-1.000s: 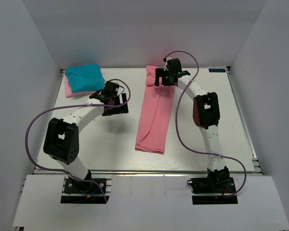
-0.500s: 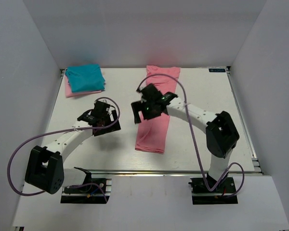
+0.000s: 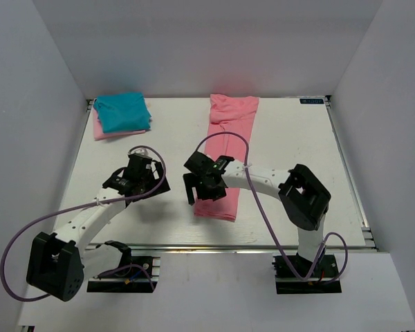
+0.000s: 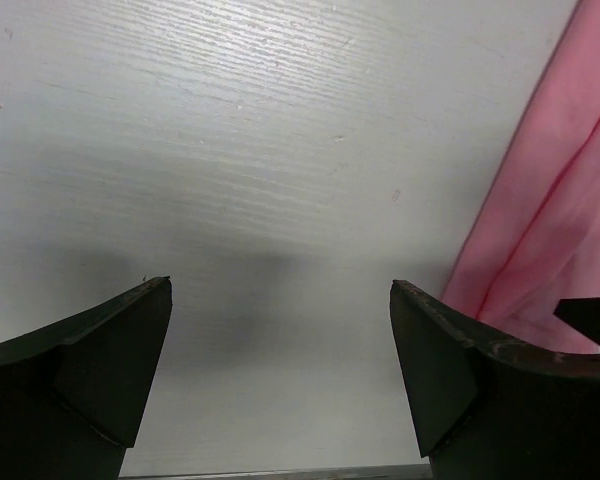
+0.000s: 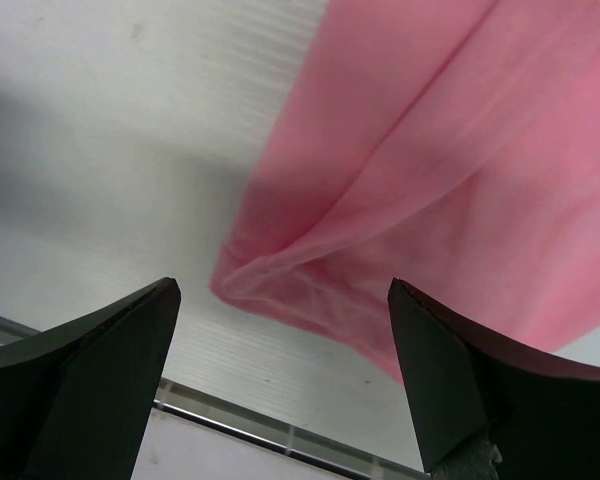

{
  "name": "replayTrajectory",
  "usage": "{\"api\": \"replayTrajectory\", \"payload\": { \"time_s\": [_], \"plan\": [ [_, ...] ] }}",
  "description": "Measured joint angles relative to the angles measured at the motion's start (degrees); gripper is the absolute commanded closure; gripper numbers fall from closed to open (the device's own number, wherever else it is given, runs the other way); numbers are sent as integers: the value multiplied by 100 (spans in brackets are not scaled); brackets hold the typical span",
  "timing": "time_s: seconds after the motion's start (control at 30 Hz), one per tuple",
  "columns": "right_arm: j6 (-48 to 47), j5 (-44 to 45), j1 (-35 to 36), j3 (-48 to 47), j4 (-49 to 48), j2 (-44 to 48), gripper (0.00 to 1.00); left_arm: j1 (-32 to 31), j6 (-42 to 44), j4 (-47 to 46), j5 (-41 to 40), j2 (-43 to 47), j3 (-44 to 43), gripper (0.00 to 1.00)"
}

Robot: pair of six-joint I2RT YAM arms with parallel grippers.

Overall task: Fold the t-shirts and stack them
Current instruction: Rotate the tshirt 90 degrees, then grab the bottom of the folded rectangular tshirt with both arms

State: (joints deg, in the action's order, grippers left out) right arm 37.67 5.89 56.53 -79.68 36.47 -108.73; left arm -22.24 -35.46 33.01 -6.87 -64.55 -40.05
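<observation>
Right now both arms reach in over the white bench point(image 3: 297, 131), and both pincers are spread as wide as they go with nothing in them. The left pincer point(image 3: 146, 185) hangs over bare bench, left of the salmon-pink t-shirt point(image 3: 229, 149) and apart from it. In the left wrist view its two dark fingers point(image 4: 90, 370) frame plain white board, with the shirt's left edge running down the right side of the picture. The right pincer point(image 3: 194, 195) hangs at the near left corner of that same shirt. In the right wrist view that corner sits between the fingers point(image 5: 450, 370), the cloth layered there, and the metal rail point(image 5: 240, 425) at the bench's near edge shows just below it. Whether the fingertips touch the cloth I cannot tell; they grip none of it.

The salmon-pink t-shirt lies flat in the middle of the bench, folded lengthwise into a long narrow strip that runs from the far edge toward the near edge. The other two t-shirts sit in the far left corner, well apart from both pincers. The teal-blue t-shirt point(image 3: 122, 112) is folded into a squarish pad on top of the pale pink t-shirt point(image 3: 102, 132), which shows along the left and near sides. A purple cable point(image 3: 224, 133) loops from each arm.
</observation>
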Motion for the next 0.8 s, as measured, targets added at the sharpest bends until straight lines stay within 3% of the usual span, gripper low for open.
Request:
{"api": "replayTrajectory", "payload": {
  "time_s": [0.07,0.23,0.3,0.33,0.4,0.43,0.5,0.57,0.73,0.8],
  "plan": [
    [109,24,87,-2,-81,0,10,0,-2,-24,4,107,13,0],
    [343,175,162,-2,-114,-42,27,0,-11,-96,15,236,20,0],
    [433,247,162,0,-103,-52,29,0,-15,-105,28,236,20,0],
    [461,278,162,2,-103,-52,36,0,-15,-109,28,236,22,0],
    [522,321,155,4,-103,-52,37,0,-15,-118,31,236,22,0],
    [542,337,151,4,-101,-57,44,0,-15,-120,31,236,22,0],
    [557,350,151,4,-103,-90,46,0,-15,-122,31,236,22,0],
    [555,339,151,4,-103,-168,58,0,-15,-131,31,236,22,0],
    [560,297,151,2,-96,-413,58,0,-15,-136,31,236,22,0],
    [555,293,151,0,-94,-459,64,0,-15,-136,31,236,22,0]
  ]
}}
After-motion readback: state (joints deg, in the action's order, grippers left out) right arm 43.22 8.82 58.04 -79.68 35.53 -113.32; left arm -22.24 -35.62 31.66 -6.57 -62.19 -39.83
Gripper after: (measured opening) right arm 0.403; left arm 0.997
